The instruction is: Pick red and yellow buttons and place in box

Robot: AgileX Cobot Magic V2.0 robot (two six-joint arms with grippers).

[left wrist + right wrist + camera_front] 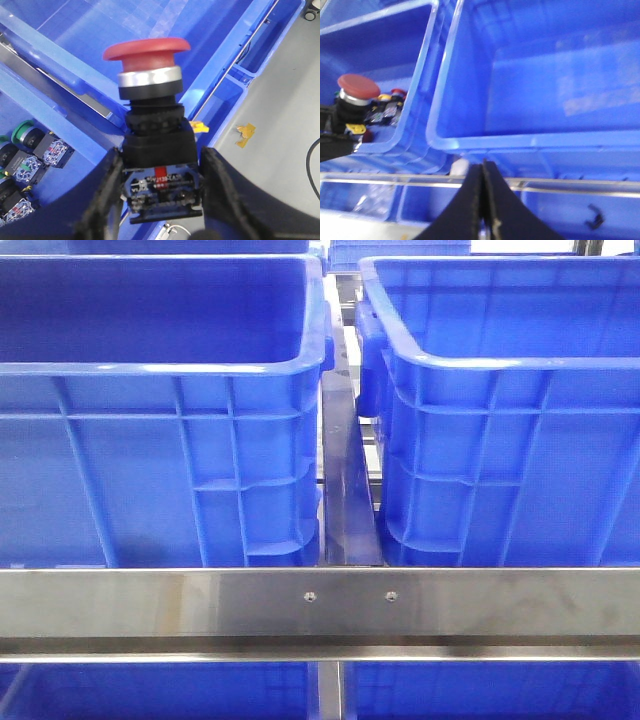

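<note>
My left gripper (161, 162) is shut on the black body of a red mushroom-head button (146, 51) with a silver collar, and holds it above a blue crate (95, 30). The same red button shows in the right wrist view (357, 86), over the left of two crates (422, 75). My right gripper (482, 167) is shut and empty, just before the near rim of the other crate (530, 141). The front view shows the two blue crates, left (150, 368) and right (480, 365), and neither gripper. I cannot clearly make out a yellow button.
A lower blue bin holds several push buttons, some green-headed (22, 132). Small button parts (387, 102) lie beside the held button in the right wrist view. A steel rail (320, 600) runs across in front of the crates. Grey floor with yellow tape scraps (245, 134) lies beyond.
</note>
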